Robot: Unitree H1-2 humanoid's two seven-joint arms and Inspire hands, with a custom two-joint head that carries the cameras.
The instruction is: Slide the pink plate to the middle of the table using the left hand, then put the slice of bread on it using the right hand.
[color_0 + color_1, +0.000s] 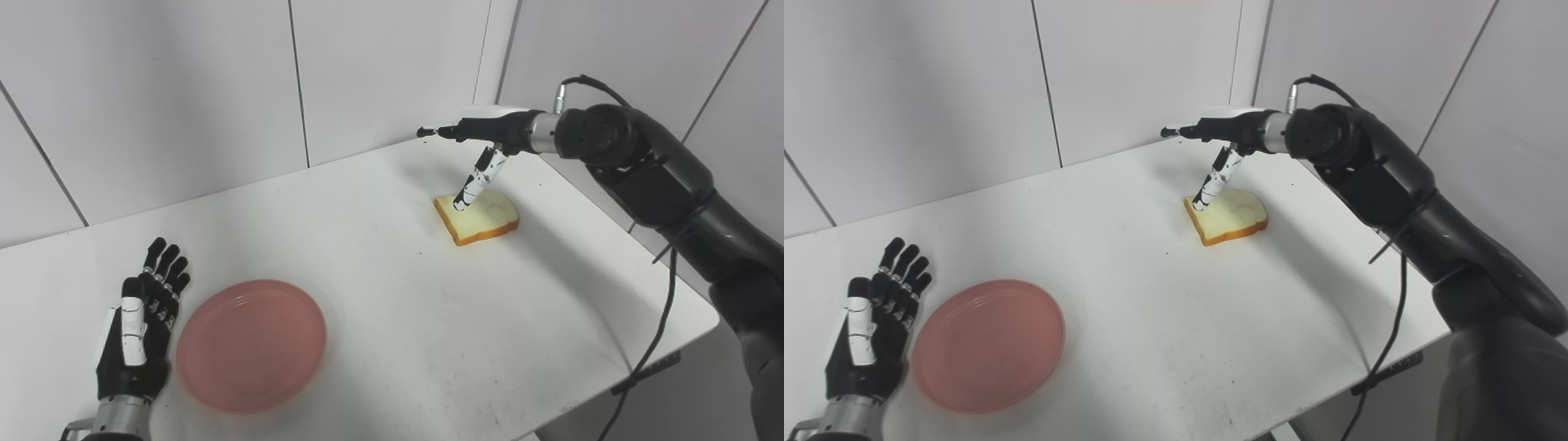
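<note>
A pink plate (251,344) lies flat on the white table (380,294) near its front left. My left hand (142,331) stands open on edge just left of the plate's rim, fingers straight and pointing away from me; whether it touches the rim I cannot tell. A slice of bread (479,218) with a brown crust lies flat at the right rear of the table. My right hand (484,147) hovers open above it, fingers stretched out level toward the wall, thumb angled down with its tip on or just over the bread's left top face.
White tiled walls close in behind the table and along its right side. A black cable (658,331) hangs from my right arm past the table's right front corner. Bare tabletop lies between the plate and the bread.
</note>
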